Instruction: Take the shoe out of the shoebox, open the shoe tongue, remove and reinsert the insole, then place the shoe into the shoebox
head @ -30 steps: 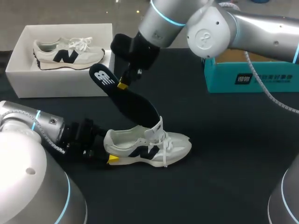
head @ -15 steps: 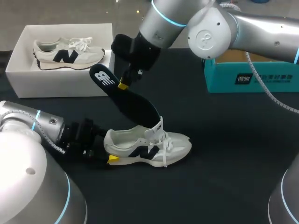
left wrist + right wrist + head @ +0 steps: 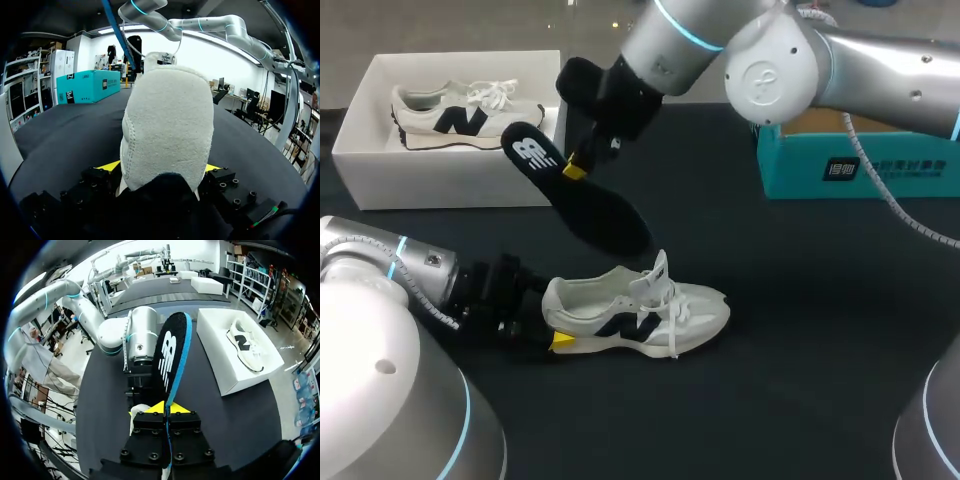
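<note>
A white shoe (image 3: pixel 645 310) with a dark logo lies on its sole on the black table, toe to the right, tongue pulled up. My left gripper (image 3: pixel 552 315) is shut on its heel (image 3: pixel 167 130), a yellow fingertip (image 3: pixel 107 165) pressed to each side. My right gripper (image 3: pixel 575 170) is shut on a black insole (image 3: pixel 580 200) near its heel end and holds it tilted in the air above and left of the shoe, clear of the opening. In the right wrist view the insole (image 3: pixel 172 357) rises edge-on from between the shut fingers (image 3: pixel 165 407).
A white shoebox (image 3: pixel 450 180) stands at the back left with a second white shoe (image 3: pixel 465 110) inside it. A teal box (image 3: pixel 860 170) sits at the back right under my right arm. Bare black table lies in front of and right of the shoe.
My right gripper has lifted the insole up and to the left; its toe end has come out of the shoe. The left gripper and the shoe have stayed put.
</note>
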Controlling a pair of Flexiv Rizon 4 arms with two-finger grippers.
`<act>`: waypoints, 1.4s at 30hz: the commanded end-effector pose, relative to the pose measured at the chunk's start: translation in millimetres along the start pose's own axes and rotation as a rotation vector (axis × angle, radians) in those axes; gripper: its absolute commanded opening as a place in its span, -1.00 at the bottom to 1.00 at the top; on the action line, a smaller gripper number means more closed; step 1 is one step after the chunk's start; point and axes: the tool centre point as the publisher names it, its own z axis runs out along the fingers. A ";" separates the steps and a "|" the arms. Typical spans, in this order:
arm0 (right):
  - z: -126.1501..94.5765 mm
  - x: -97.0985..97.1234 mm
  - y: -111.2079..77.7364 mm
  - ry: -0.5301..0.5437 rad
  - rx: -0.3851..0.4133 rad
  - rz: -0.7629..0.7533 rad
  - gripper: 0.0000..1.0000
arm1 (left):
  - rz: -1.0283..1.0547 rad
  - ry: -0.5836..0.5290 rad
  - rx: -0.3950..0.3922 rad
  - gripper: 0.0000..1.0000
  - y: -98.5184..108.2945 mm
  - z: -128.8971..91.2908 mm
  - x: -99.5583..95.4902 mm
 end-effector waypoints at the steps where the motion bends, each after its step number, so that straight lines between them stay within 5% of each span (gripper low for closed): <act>1: -28.2 19.0 -16.0 -0.009 -0.131 0.011 -1.00 | 0.000 0.000 -0.001 -1.00 1.5 1.4 -0.5; 23: -113.5 81.5 -40.0 -0.037 -0.345 0.176 -1.00 | 0.000 0.000 -0.001 -1.00 1.5 1.4 -0.5; 42: -137.9 106.1 -80.1 -0.070 -0.442 0.314 -1.00 | 0.000 0.000 -0.001 -1.00 1.5 1.4 -0.5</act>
